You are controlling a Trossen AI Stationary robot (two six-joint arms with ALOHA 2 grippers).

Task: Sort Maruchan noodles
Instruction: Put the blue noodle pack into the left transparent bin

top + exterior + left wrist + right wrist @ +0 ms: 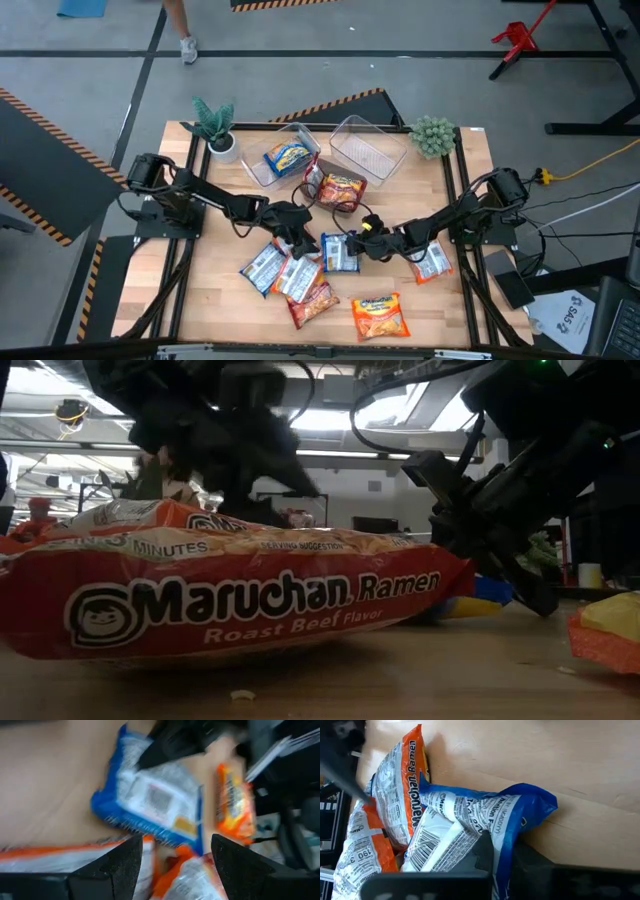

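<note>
Several Maruchan packets lie flat near the table's near middle: a blue one (264, 268), an orange-white one (298, 277), a red one (315, 302) and an orange one (380, 316). Another packet (431, 263) lies under the right arm. A red packet (340, 190) lies by the bins, and a blue-yellow one (288, 157) rests in a clear bin. My right gripper (362, 243) is shut on a blue packet (338, 252). My left gripper (300, 242) hovers open just left of that packet, its fingers (131, 865) above the pile. My right gripper pinches the blue packet (485, 815) at its right-hand edge (506, 851), coming in low from the table's right. One finger (484, 851) lies on top of the wrapper; the other is hidden beneath. The wrapper is crumpled at the hold, and its far part lies beside neighbouring packets.
Two clear bins (262, 166) (368, 148) stand at the far middle of the table, with small potted plants (215, 128) (432, 136) at the far corners. In the low view a red Roast Beef packet (230, 605) fills the foreground. Bare wood (210, 285) shows near left.
</note>
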